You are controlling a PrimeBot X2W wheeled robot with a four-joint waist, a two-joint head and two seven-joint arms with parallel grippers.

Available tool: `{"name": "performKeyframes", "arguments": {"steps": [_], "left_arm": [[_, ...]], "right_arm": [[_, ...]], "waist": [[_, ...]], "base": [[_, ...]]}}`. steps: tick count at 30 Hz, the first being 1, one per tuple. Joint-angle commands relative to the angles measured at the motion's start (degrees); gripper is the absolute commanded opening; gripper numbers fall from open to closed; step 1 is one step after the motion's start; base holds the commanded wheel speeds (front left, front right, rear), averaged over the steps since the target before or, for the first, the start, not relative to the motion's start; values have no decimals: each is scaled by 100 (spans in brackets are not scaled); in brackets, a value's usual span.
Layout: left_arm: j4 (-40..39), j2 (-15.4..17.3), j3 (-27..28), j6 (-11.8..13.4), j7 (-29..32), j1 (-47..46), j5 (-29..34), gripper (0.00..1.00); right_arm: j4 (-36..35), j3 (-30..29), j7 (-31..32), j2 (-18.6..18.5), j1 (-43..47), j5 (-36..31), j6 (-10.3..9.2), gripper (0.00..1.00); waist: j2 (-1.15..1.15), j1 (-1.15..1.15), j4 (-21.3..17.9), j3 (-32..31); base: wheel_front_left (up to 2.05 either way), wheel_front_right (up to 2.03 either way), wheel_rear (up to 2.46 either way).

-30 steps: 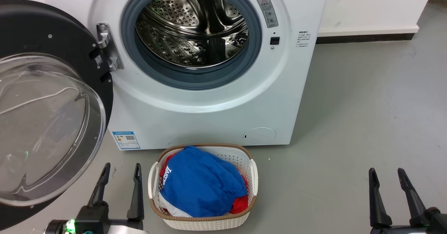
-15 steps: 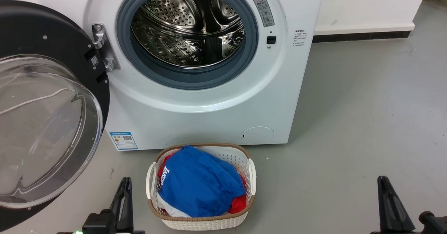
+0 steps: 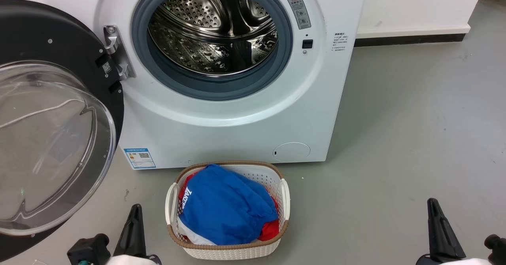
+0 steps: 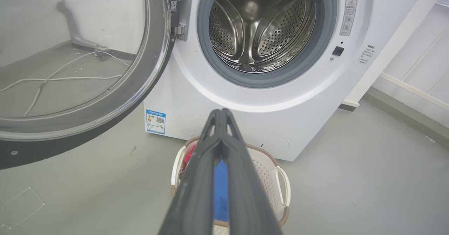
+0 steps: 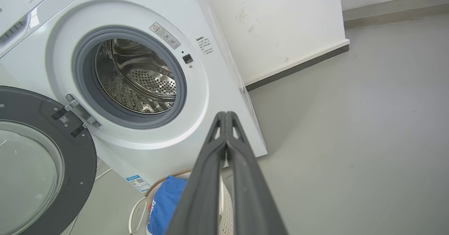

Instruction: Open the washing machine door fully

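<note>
- left gripper [image 4: 221,113]: fingers pressed together with nothing between them, low at 7 o'clock in the head view, touching nothing.
- right gripper [image 5: 225,115]: also closed and empty, at 5 o'clock in the head view, well apart from the machine.
- laundry basket [image 3: 233,254]: on the floor at 6 o'clock between the two grippers, just beside the left one, heaped with a blue garment [image 3: 225,205].
- washing machine door [image 3: 51,138]: at 9 o'clock, swung wide off the drum mouth [image 3: 213,31], which sits bare at 12 o'clock. it hangs on its silver hinge [image 3: 116,53], glass bowl facing the camera.
- progress: the door looks as good as fully open, though its far edge is cut off, so i cannot tell whether it has reached its stop.
- risks:
  - a needless extra shove past the stop could strain the hinge.
  - closed fingertips could skid on the glossy bowl if they push off-centre.
  - a left arm reaching toward 9 o'clock could clip the basket beside it.
  - the door may drift back if not seated.
</note>
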Motion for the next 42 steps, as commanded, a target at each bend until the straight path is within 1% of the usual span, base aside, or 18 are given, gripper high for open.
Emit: {"name": "performKeyframes", "arguments": {"steps": [1,19,42], "left_arm": [[-64,4,36,-22,46,-194,-260,0],[113,3,117,-146,449,-453,-2060,0],[306,1,221,-278,878,-740,-3907,0]], "right_arm": [[-39,8,36,-56,-177,255,0,0],[228,45,390,-120,-523,1937,0,0],[510,32,795,-148,-883,3631,0,0]], "waist": [[0,0,3,2],[0,0,39,33],[0,0,84,72]], "base": [[0,0,0],[0,0,0],[0,0,0]]}}
